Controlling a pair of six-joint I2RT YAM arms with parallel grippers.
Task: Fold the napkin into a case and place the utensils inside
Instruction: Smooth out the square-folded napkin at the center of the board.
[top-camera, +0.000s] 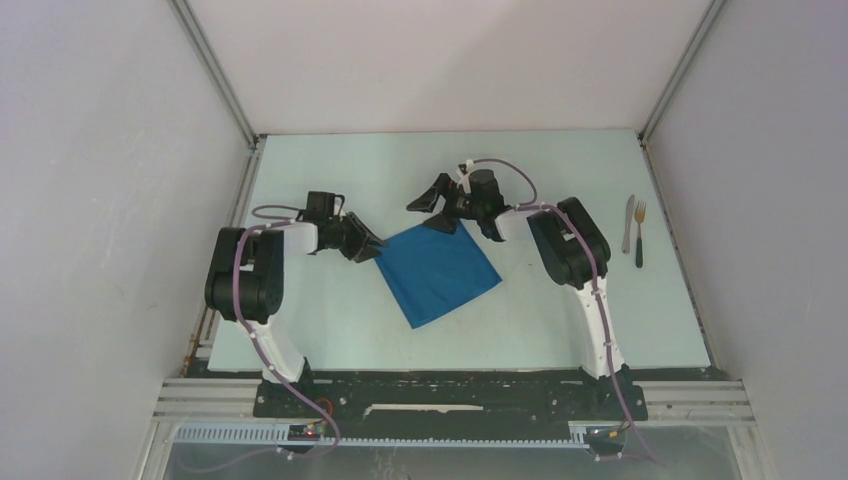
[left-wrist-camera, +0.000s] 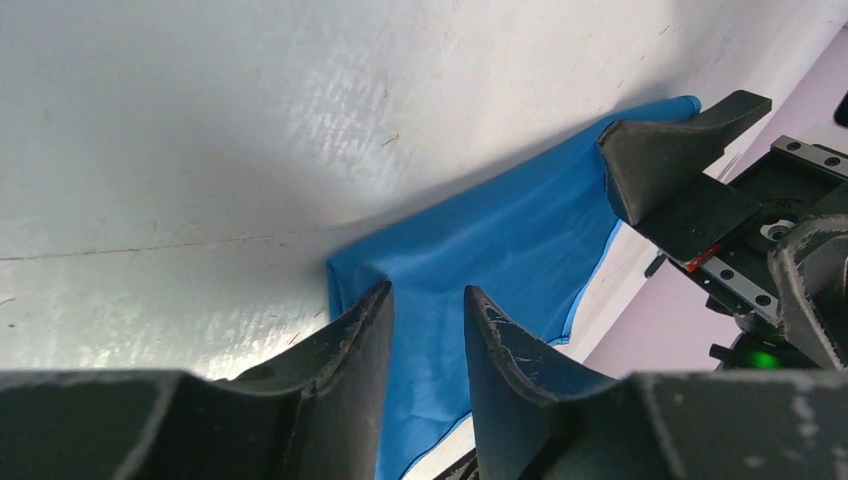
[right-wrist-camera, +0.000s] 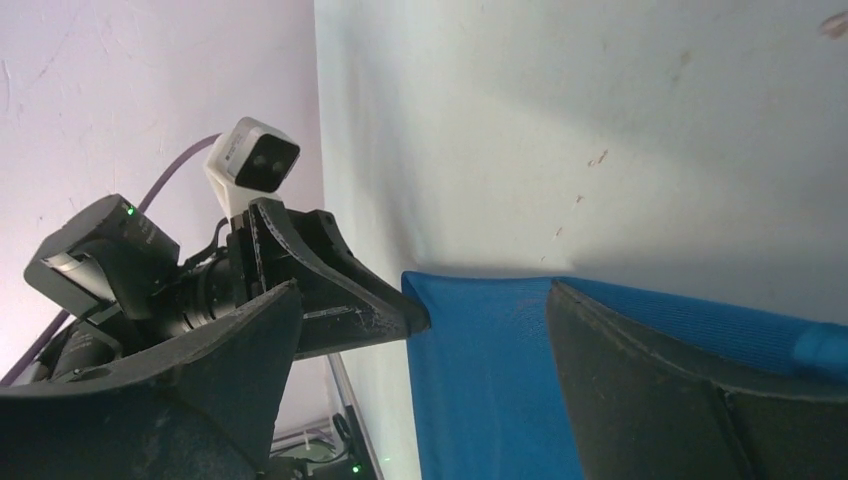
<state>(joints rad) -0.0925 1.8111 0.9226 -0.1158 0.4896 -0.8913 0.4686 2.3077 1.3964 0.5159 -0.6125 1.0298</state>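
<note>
One bright blue plain cloth napkin (top-camera: 440, 275) lay flat mid pale table (top-camera: 330, 330). One small silvery knife (top-camera: 628, 222) and one dark-handled fork (top-camera: 639, 235) lay side by side far right, details too tiny. Two grippers: left gripper (top-camera: 368, 250) narrowly parted over the napkin's left corner, which was hidden from above. Right gripper (top-camera: 432, 212) gaped wide at the far corner, empty.

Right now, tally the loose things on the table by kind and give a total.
Napkin: 1
Knife: 1
Fork: 1
Total: 3
</note>
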